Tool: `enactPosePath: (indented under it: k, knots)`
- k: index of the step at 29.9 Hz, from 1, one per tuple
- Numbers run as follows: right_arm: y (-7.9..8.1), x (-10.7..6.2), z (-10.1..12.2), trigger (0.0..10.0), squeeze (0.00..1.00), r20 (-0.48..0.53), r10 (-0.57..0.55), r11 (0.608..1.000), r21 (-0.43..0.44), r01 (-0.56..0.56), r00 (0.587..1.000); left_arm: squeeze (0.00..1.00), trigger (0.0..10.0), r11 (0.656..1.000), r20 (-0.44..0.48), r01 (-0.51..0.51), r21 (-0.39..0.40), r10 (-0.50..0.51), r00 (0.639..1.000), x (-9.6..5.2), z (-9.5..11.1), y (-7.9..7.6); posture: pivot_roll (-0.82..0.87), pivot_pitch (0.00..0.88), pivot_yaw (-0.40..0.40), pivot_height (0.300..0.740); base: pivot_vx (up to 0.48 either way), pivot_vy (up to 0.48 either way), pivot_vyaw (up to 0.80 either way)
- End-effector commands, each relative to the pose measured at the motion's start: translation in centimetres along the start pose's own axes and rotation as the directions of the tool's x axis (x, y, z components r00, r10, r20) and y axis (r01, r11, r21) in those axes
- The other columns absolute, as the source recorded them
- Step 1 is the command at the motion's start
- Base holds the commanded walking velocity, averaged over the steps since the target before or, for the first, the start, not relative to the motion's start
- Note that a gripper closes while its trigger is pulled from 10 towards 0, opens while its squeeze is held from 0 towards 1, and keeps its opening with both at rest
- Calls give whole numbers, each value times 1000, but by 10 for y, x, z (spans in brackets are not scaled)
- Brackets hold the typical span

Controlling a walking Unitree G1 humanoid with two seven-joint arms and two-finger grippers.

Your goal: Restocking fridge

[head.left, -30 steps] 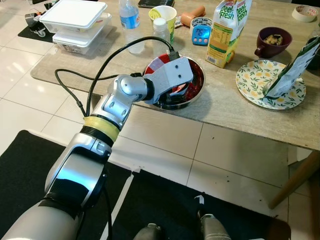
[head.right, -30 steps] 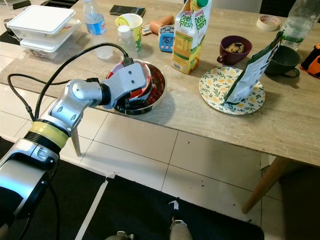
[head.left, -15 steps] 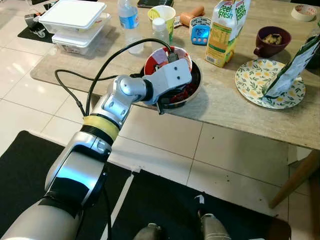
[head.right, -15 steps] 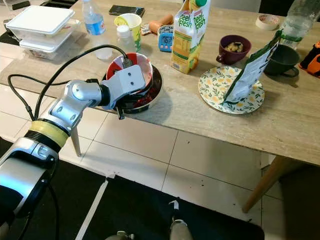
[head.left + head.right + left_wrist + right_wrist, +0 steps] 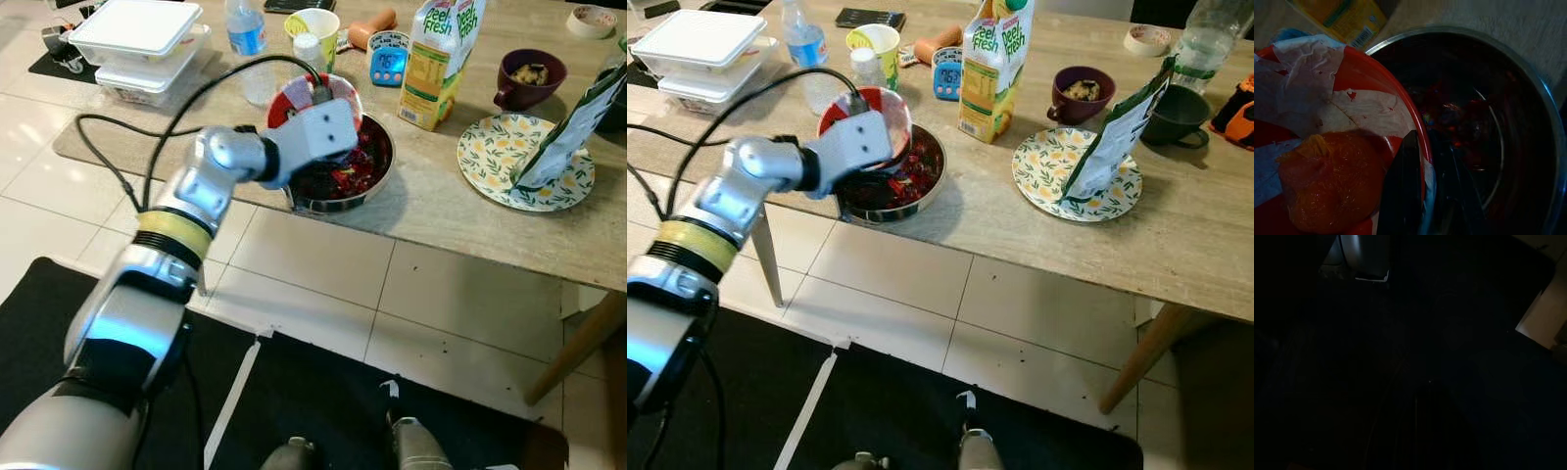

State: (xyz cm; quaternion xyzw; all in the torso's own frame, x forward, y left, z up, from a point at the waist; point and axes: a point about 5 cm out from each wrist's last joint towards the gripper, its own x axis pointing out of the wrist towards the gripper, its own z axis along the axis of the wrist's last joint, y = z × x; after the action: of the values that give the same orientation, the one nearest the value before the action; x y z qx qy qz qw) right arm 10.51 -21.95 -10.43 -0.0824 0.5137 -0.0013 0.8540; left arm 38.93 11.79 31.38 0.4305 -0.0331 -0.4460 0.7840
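The red bowl (image 5: 1359, 98), lined with crumpled white paper and holding an orange lump of food (image 5: 1327, 181), is pinched at its rim by the left gripper (image 5: 1425, 196), one black finger (image 5: 1400, 191) inside the bowl and the other outside. It sits tilted, its mouth turned back toward the wrist, lifted over the far left edge of the steel bowl (image 5: 377, 181) just beyond the fingertips. The right gripper (image 5: 1415, 431) hangs in shadow, and I cannot tell how it stands.

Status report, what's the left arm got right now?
Left gripper clamped on red bowl rim, tilted above steel bowl. Right arm idle. Juice carton and small bottle stand close.
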Motion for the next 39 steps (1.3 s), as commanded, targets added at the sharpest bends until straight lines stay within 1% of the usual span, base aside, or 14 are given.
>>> enactPosePath:
  k: [1, 6, 9, 13, 14, 16, 17, 19, 20, 26, 28, 31, 37, 39]
  knots:
    - [28, -2, -18, 10000, 0, -80, 92, 995, -30, -95, 992, 0, 902, 997, 73, -32, 70, 27, 997, -23, 20, 18, -88, 289, 89, 740, 0, 0, 0]
    - [28, -1, -15, 10000, 0, -77, 93, 995, -33, -96, 993, 0, 1373, 996, 113, -13, 86, 3, 994, -38, 28, 23, -83, 281, 88, 740, 0, 0, 0]
    - [28, -1, -13, 10000, 0, -77, 93, 995, -34, -95, 993, 0, 3059, 993, 118, 15, 116, -29, 993, -48, 28, 22, -79, 270, 85, 740, 0, 0, 0]
    - [27, -1, -12, 10000, 0, -77, 92, 995, -35, -95, 993, 0, 4039, 991, 111, 26, 128, -41, 993, -59, 24, 21, -75, 263, 82, 740, 0, 0, 0]
    - [26, 0, -11, 10000, 0, -78, 91, 995, -38, -94, 993, 0, 5294, 992, 76, 15, 128, -25, 997, -70, 16, 20, -67, 251, 78, 740, 0, 0, 0]
    - [26, 0, -10, 10000, 0, -79, 90, 995, -40, -94, 993, 0, 5294, 991, 60, 9, 130, -17, 998, -74, 12, 19, -65, 249, 78, 740, 0, 0, 0]
    - [26, 0, -10, 10000, 0, -79, 90, 995, -42, -94, 993, 0, 7137, 992, 50, 8, 126, -15, 999, -80, 8, 18, -61, 245, 79, 740, 0, 0, 0]
    - [26, 0, -9, 10000, 0, -79, 91, 995, -43, -94, 993, 0, 7137, 992, 46, 9, 123, -15, 999, -84, 6, 16, -59, 243, 78, 740, 0, 0, 0]
    - [25, 1, -7, 10000, 0, -76, 91, 995, -43, -94, 993, 0, 10000, 994, 26, -6, 109, 3, 1000, -95, -1, 15, -55, 234, 78, 740, 0, 0, 0]
    - [26, 2, -3, 10000, 0, -71, 92, 994, -44, -96, 993, 0, 10000, 996, -16, -35, 87, 37, 999, -113, -11, 15, -45, 224, 77, 740, 0, 0, 0]
    - [26, 3, 0, 10000, 0, -66, 95, 994, -47, -98, 993, 0, 10000, 994, -103, -89, 57, 94, 990, -138, -28, 12, -31, 218, 72, 740, 0, 0, 0]
    - [26, 4, 1, 10000, 0, -65, 95, 994, -50, -99, 993, 0, 10000, 991, -170, -127, 48, 134, 976, -147, -40, 10, -24, 217, 67, 740, 0, 0, 0]
    - [25, 4, 3, 10000, 0, -68, 97, 993, -58, -101, 993, 0, 10000, 962, -448, -273, 18, 252, 858, -179, -96, -5, -23, 209, 57, 740, 0, 0, 0]
    - [24, 4, 4, 10000, 0, -67, 95, 993, -62, -99, 993, 0, 10000, 940, -557, -342, -2, 283, 781, -193, -122, -15, -19, 204, 52, 740, 0, 0, 0]
